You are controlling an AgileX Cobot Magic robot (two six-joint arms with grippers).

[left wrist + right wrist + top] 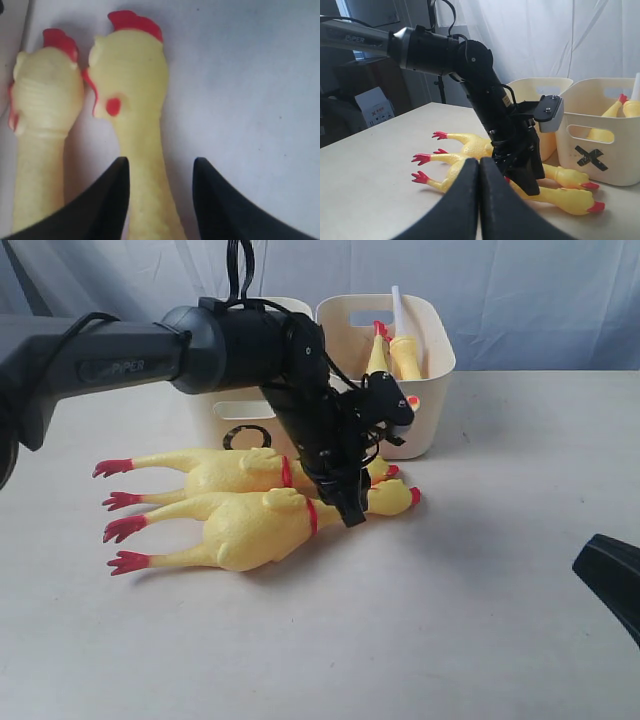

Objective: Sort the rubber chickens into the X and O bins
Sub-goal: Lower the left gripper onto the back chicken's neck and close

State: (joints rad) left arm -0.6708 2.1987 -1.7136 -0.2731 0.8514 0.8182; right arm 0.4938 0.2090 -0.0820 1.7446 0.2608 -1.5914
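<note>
Two fat rubber chickens lie side by side on the table, feet to the left and heads to the right: the near one (pixel 250 530) and the far one (pixel 230 472). My left gripper (pixel 350 508) is open and straddles the near chicken's neck (pixel 150 200), one finger on each side, just behind its head (pixel 132 75). The far chicken's head (pixel 47 95) lies beside it. Two small chickens (pixel 392 352) stand in the X bin (pixel 592 157). The O bin (pixel 225 410) sits left of it, partly hidden by the arm. My right gripper (pixel 479 167) is shut and holds nothing.
Both bins stand at the back of the table, touching each other, with a white curtain behind. The right gripper's black tip (pixel 610 580) shows at the right edge of the exterior view. The left arm (pixel 120 360) reaches in from the left.
</note>
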